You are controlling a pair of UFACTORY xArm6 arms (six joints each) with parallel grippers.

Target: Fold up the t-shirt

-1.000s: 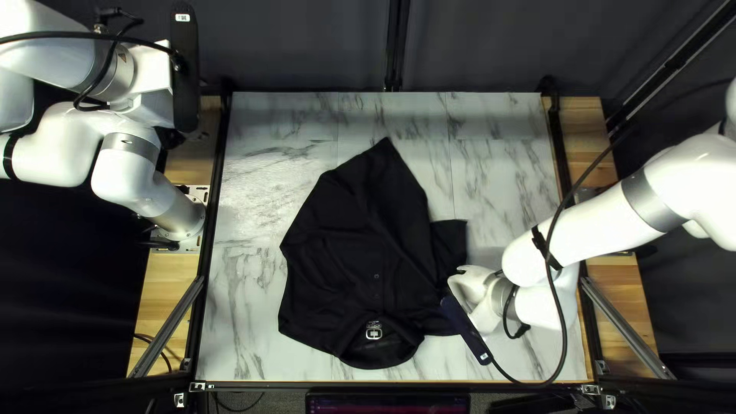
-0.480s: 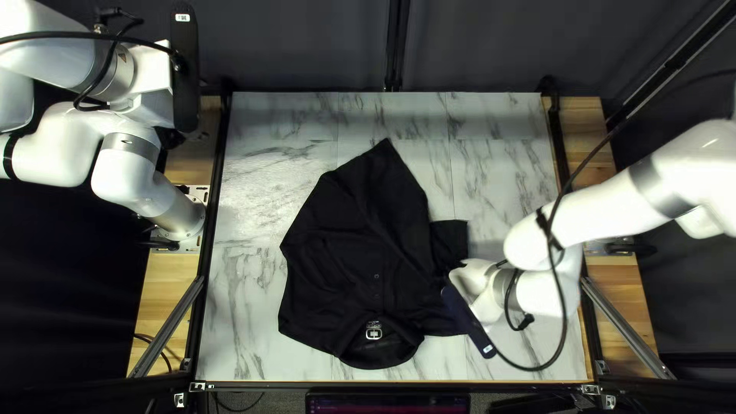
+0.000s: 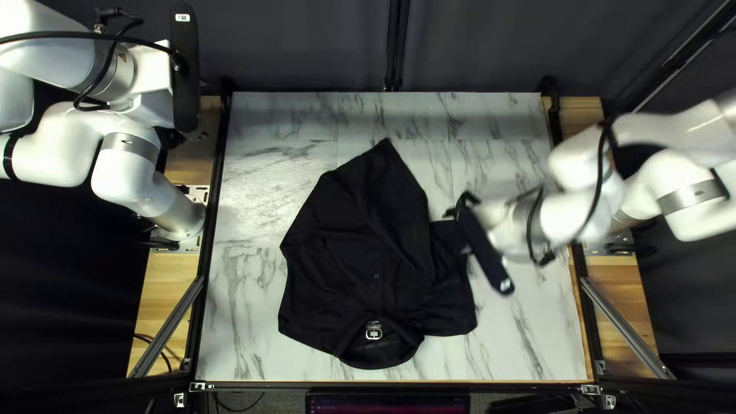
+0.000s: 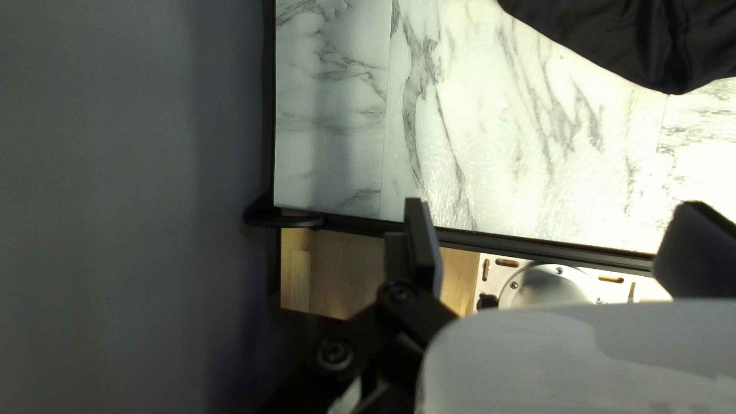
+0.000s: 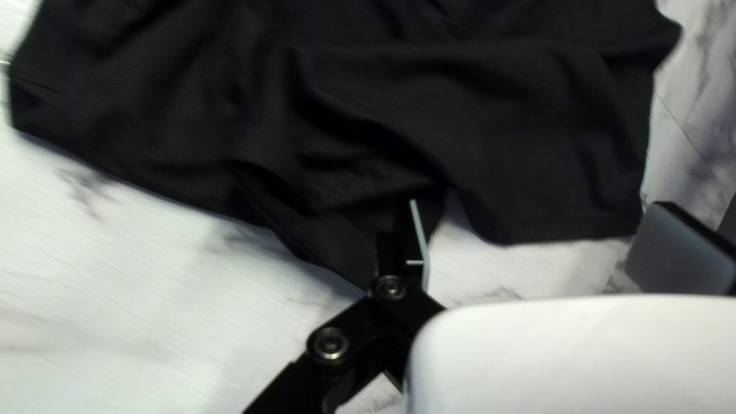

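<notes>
Jaws, both pairs: wide apart, empty | right gripper (image 3: pixel 463 222): right of centre, top left view | left gripper (image 3: pixel 157 100): upper left, same view | black t-shirt (image 3: pixel 356 253): centre to lower centre, creased, on marbled tabletop (image 3: pixel 257 165)

T-shirt (image 3: pixel 345 253) — black; tabletop (image 3: pixel 261 165) — white, grey marble veining.
</notes>
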